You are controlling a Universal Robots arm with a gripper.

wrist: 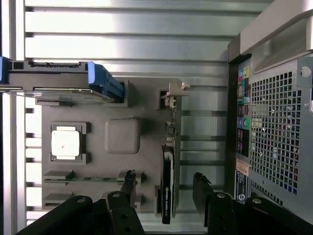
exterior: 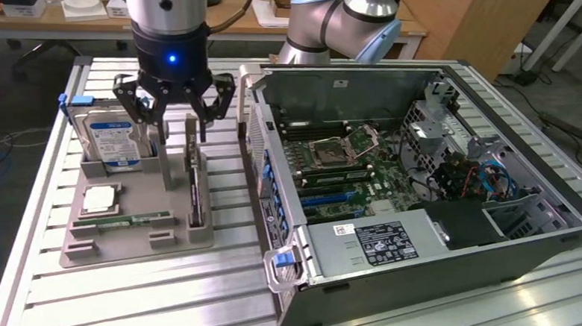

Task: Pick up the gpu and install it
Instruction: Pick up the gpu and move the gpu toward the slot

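The gpu (exterior: 196,184) is a thin dark card standing on edge in a slot of the grey tray (exterior: 138,237). My gripper (exterior: 180,132) hangs over the card's middle, open, with nothing in it. In the wrist view the gpu (wrist: 168,181) lies between my two fingertips (wrist: 128,182), with a gap on each side, and my gripper (wrist: 165,188) is centred on it. The open computer case (exterior: 420,177) lies at the exterior view's right, its motherboard (exterior: 336,165) exposed.
On the tray (wrist: 98,107) a silver hard drive (exterior: 113,142) with a blue-white label stands beside the gpu, with a square chip (exterior: 100,198) and a green memory stick (exterior: 133,218) nearer the front. The case wall (wrist: 274,122) rises close beside the tray. A slatted metal table (exterior: 164,298) carries everything.
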